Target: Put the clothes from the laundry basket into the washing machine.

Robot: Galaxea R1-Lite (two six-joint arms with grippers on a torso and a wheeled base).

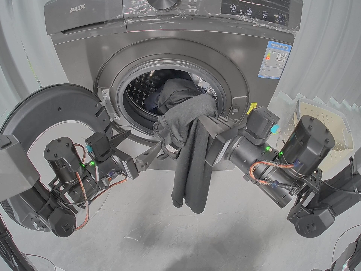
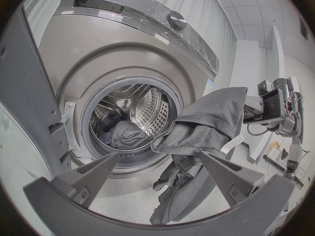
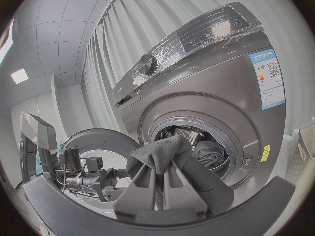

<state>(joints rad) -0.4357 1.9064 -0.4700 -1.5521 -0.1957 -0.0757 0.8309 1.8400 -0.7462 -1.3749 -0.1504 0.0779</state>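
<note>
The right gripper (image 1: 209, 120) is clamped on a dark grey garment (image 1: 191, 162) at the right rim of the washing machine (image 1: 94, 53) mouth, most of it hanging outside, while the left gripper (image 1: 144, 139) hangs spread and empty just beside it. One dark piece (image 1: 176, 91) already lies in the drum (image 1: 139, 91); the laundry basket (image 1: 334, 128) looks empty, though its bottom is hidden

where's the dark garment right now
Head view, centre: the dark garment hangs from the right gripper at the opening of the washing machine, mostly outside the drum.
</note>
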